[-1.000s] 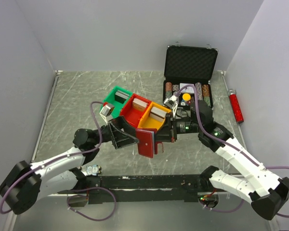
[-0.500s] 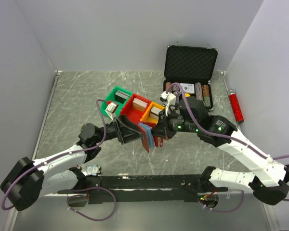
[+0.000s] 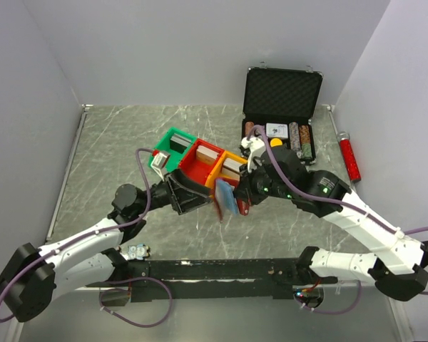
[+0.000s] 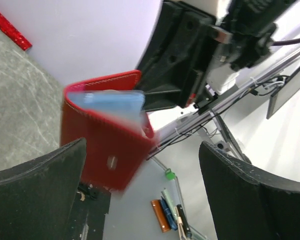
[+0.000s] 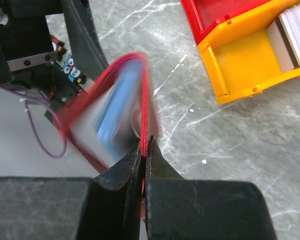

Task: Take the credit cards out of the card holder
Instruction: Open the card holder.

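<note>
while the right pincer [image 5: 145, 146] is clamped fully shut on one red edge of the wallet [image 5: 138, 85], the wallet hangs in the air above the desk [image 3: 114, 142], near the middle of the top view and at 6 o'clock from the yellow bin [image 3: 232, 171]. it is part open, its two red leaves spread in a narrow v, and it is blurred in every view. a pale blue card [image 5: 116, 114] sits inside the fold, between the leaves; from the left wrist its top edge shows just below the wallet's upper rim. whether more than one card is in there i cannot tell.

the left pincer [image 4: 142, 150] is at 9 o'clock from the wallet in the top view, its jaws spread wide, with nothing in its grip. from its own camera the wallet shows between its two fingers [image 4: 37, 195], and the right pincer grips it from 1 o'clock. whether the near finger touches the wallet i cannot tell.

the red bin [image 3: 200, 160] adjoins the yellow bin at 10 o'clock, and the green bin [image 3: 172, 144] adjoins the red one on the same line. a deck [image 5: 294, 31] stands at one end of the yellow bin. an open case [image 3: 282, 96] stands at 1 o'clock from the wallet, near the back wall, lid upright. a red tube [image 3: 349, 158] lies at 3 o'clock, by the right wall.
</note>
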Robot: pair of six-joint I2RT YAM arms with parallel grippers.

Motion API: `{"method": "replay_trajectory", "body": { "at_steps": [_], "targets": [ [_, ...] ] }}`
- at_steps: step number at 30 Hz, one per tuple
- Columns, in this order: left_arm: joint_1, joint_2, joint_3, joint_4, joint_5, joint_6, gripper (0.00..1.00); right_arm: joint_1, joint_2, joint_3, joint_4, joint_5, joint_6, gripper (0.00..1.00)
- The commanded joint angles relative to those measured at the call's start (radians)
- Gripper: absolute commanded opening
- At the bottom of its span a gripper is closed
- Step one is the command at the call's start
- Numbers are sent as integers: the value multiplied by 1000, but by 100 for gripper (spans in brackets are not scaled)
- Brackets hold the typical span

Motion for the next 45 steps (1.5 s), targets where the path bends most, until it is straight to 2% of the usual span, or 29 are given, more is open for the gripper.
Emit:
{"method": "replay_trajectory", "body": {
  "at_steps": [1,12,15,27,35,39,41,45],
  "targets": [
    [-5,7,25,-40,-27,42,99,59,19,87,-33,90,3,0],
    [-34,53,34,-20,-24,45,99,68,11,74,3,70,21,0],
    [-34,21,31,-46,-23,54,99,53,5,62,12,58,23,0],
    [-34,-143,3,-179,-60,94,98,-61,-53,-37,124,-159,46,0],
    [-34,-126,14,-205,-63,123,87,-62,-59,-36,148,-225,64,0],
    [-32,-126,22,-237,-84,146,79,-62,-68,-41,152,-234,70,0],
    [-34,-134,14,-230,-86,147,71,-64,-73,-45,157,-235,72,0],
    [-34,-151,3,-213,-90,137,74,-90,-78,-59,170,-269,76,0]
  ]
}}
